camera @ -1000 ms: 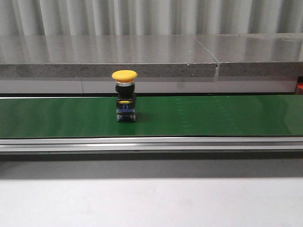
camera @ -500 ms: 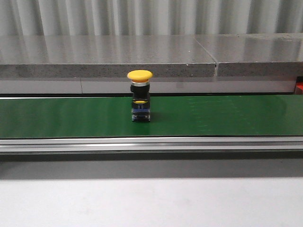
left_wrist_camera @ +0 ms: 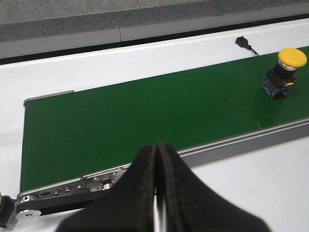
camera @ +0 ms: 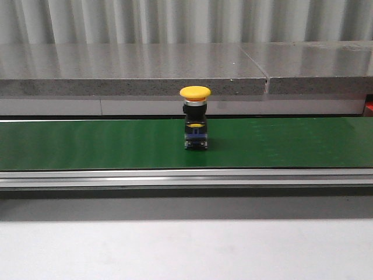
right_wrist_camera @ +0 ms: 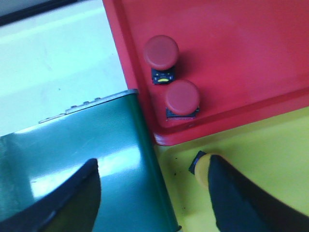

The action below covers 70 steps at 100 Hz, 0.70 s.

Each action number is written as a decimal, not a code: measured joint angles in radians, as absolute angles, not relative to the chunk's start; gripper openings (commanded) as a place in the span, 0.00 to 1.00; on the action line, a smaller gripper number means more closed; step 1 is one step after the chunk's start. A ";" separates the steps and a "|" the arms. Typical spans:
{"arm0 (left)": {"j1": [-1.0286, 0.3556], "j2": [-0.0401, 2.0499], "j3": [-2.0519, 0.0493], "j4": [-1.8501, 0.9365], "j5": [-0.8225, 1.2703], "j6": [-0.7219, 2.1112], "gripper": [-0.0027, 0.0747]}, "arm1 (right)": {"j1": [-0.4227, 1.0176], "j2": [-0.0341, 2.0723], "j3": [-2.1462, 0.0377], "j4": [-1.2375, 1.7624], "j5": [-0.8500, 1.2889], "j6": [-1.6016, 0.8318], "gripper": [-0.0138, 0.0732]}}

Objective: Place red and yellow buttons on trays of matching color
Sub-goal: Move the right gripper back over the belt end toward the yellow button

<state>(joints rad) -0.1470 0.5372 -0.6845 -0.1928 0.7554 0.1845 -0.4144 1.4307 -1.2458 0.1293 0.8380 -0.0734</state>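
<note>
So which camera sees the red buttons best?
The right wrist view. It looks down on two red buttons sitting in the red tray, both whole and in view. The front view and the left wrist view show no red buttons, only a yellow button on the green belt.

even indoor light; right wrist view sharp.

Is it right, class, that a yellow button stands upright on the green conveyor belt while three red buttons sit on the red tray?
Not quite. The right wrist view shows two red buttons on the red tray, not three. The rest holds: the yellow button stands upright on the green conveyor belt, as the front view shows.
</note>
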 measured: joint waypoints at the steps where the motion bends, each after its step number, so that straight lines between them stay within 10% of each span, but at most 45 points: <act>1: -0.147 0.537 -0.684 -0.193 0.755 0.184 0.01 | -0.414 1.425 -1.243 0.131 0.836 -0.073 0.72; 70: -0.147 0.537 -0.684 -0.193 0.755 0.184 0.01 | -0.088 1.235 -1.188 0.172 0.930 -0.073 0.72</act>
<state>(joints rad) -0.1470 0.5372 -0.6845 -0.1928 0.7554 0.1845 -0.0882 1.2347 -1.1879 0.1724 0.9298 -0.0734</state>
